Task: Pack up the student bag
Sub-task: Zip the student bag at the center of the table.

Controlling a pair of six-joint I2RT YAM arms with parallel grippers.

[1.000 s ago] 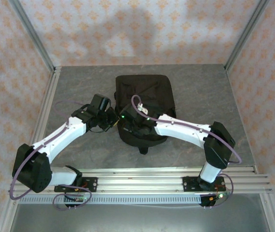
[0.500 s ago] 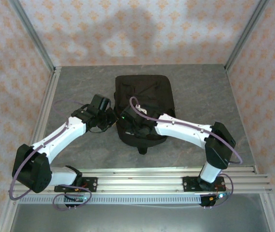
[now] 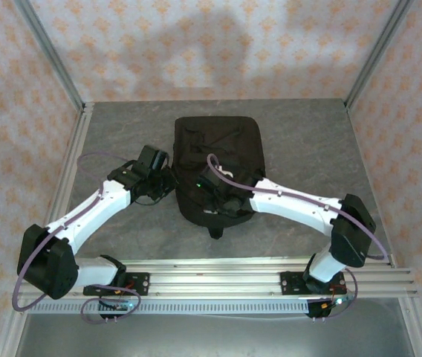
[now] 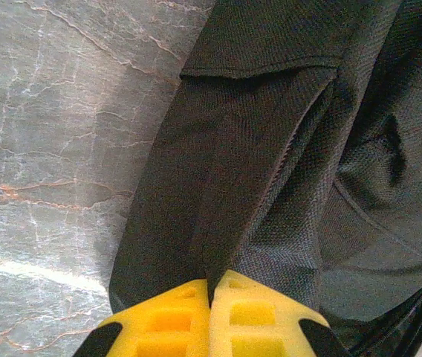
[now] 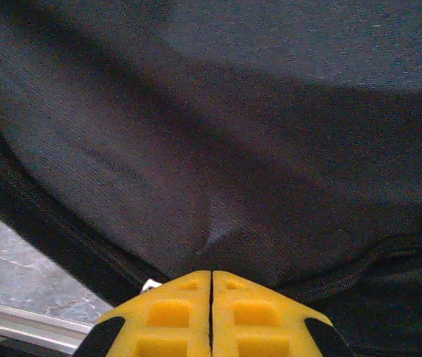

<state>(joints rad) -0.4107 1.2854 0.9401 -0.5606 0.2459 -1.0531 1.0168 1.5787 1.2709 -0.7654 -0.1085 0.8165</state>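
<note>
Student bag (image 3: 218,149) fabric sits in both pinches. The left tool (image 4: 211,286) has its yellow pads pressed fully together, and a raised fold of the side panel runs straight into the line between them. The right tool (image 5: 211,277) is closed just as tight, with a small pucker of cloth at its tips and a zipper (image 5: 367,256) line just beside them.

The step looks like drawing the zipper along the bag's rounded end with the right tool while the left holds the side steady. To do that well, the left pinch should stay still and the right move gently, since a thin fold can slide out of closed pads. Pulling along the zipper line would avoid dragging the whole bag. Gripping near the zipper seam gives more purchase than loose panel cloth.

In the overhead view the bag lies flat in the middle of the tabletop (image 3: 307,141). Its long axis runs near to far. The rounded top and carry loop point toward the arm bases, and the squarer bottom points at the back wall.
</note>
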